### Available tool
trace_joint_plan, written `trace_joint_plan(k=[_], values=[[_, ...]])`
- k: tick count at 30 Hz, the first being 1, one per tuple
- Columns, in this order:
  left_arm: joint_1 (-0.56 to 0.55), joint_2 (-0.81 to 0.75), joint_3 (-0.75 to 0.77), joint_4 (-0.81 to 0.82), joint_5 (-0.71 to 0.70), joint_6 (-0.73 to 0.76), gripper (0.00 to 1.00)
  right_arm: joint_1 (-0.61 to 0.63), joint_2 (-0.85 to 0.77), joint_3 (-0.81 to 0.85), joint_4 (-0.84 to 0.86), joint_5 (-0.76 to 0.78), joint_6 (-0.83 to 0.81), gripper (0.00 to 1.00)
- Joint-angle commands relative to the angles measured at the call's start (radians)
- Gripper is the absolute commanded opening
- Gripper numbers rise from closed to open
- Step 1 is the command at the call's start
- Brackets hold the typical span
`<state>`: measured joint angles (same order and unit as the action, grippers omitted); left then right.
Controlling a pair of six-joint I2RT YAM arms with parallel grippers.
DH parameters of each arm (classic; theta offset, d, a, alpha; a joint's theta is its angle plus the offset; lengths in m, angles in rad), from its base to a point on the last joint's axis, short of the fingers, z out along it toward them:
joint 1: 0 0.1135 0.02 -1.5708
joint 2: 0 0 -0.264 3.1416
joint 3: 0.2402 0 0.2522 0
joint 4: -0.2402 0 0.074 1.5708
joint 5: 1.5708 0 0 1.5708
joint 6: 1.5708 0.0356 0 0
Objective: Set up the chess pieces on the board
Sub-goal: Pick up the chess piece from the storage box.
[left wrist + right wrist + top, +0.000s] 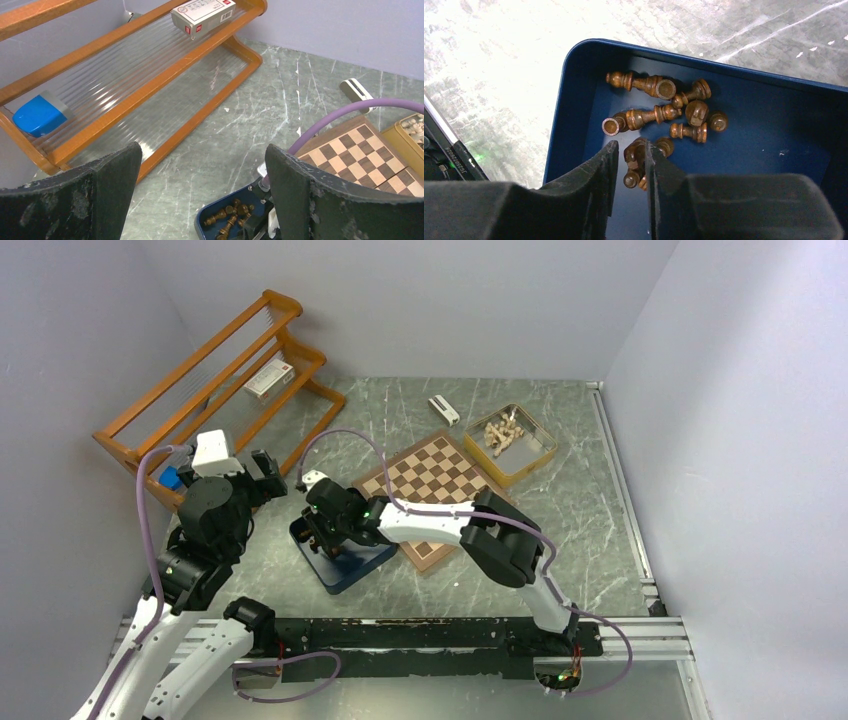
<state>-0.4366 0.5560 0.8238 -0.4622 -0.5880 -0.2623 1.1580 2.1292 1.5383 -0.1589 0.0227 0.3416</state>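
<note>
My right fingers are narrowed around one of about ten dark brown wooden chess pieces in the dark blue square box. I cannot confirm a clamp. My left fingers are spread wide and hold nothing. One checked wooden board lies just beside the box.

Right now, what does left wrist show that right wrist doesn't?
Only left wrist: the wooden rack with a white carton and a blue block on it, the chessboard, a purple cable, and the open left gripper.
Only right wrist: a close view of the right gripper's fingers flanking one of the dark chess pieces; whether it is gripped is unclear.
Both: the right gripper, the blue box holding those pieces, and the green table.
</note>
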Motion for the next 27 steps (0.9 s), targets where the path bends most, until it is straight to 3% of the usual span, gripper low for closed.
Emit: trace_joint_plan(k=[1,10,20,27], values=[[-0.001,-0.006,0.027,0.0,-0.009,0.0,0.98,0.009,0.016,0.029,-0.022,0.03,-0.018,0.26],[-0.002,-0.003,0.024,0.005,-0.003,0.003,0.98,0.009,-0.035,-0.014,0.006,0.058,-0.008,0.09],[-0.004,0.002,0.018,0.016,0.016,0.01,0.98,-0.002,-0.159,-0.085,0.024,0.121,0.016,0.0],[-0.003,0.01,-0.019,0.064,0.095,0.037,0.98,-0.033,-0.276,-0.168,0.051,0.127,0.034,0.0]])
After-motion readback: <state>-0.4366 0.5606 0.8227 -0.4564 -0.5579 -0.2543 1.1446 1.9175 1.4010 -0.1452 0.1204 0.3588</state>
